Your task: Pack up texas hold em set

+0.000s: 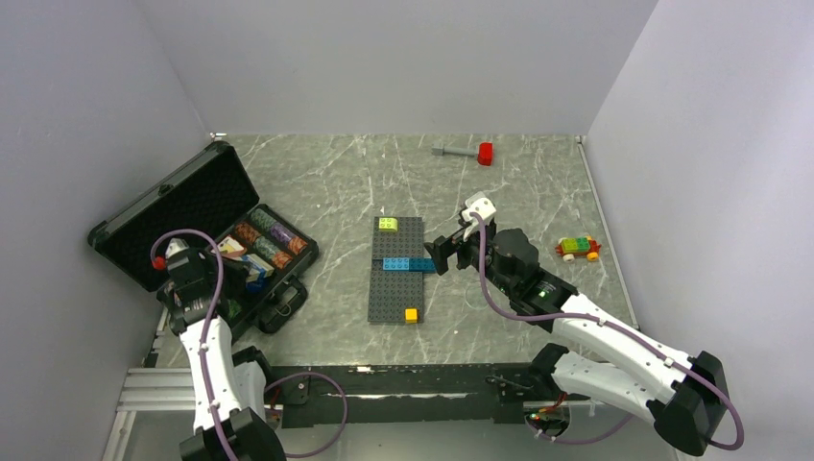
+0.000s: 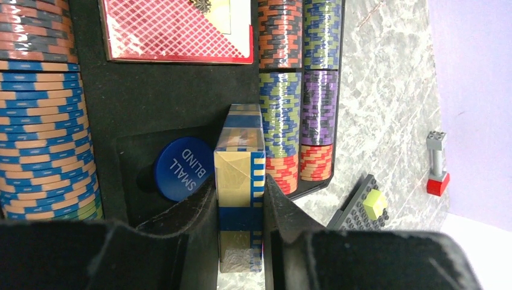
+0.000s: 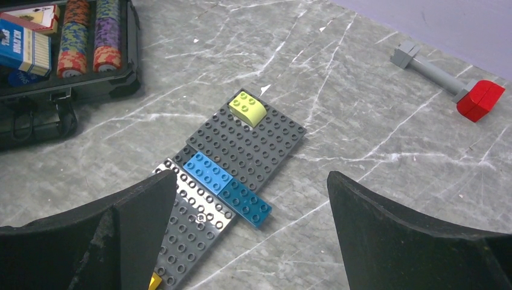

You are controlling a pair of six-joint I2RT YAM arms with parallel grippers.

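The left pincer [image 2: 240, 199] was seen partly closed on the blue-white card pack [image 2: 240, 163], which was gripped by its broad faces and held on edge over the black foam of the case [image 1: 182, 206]. The case lay open at the left edge of the counter [image 1: 326, 182], towards the near corner. Just beside the pack, a blue button [image 2: 183, 168] marked "SMALL BLIND" was lodged in a recess. Beyond it, chip rows [image 2: 42, 133] were ranged on either side, and the pink card pack [image 2: 178, 30] was already bedded at the far end.

Trouble could be expected if the pack were lowered onto the button. It would then sit proud and the lid might be kept from shutting. A release while the pack was on edge could let it topple, and the fingers might be caught against the foam walls.

The right pincer [image 1: 442, 255] was held wide open and empty above the grey baseplate [image 3: 253, 145] at mid-counter.

The grip and the button's lettering were shown only by the left wrist view. From above, the pack was seen beside the arm, but the lettering could not be read. The raised lid was shown only from above. The hammer [image 3: 459, 90] at the far edge was best seen from the right wrist.
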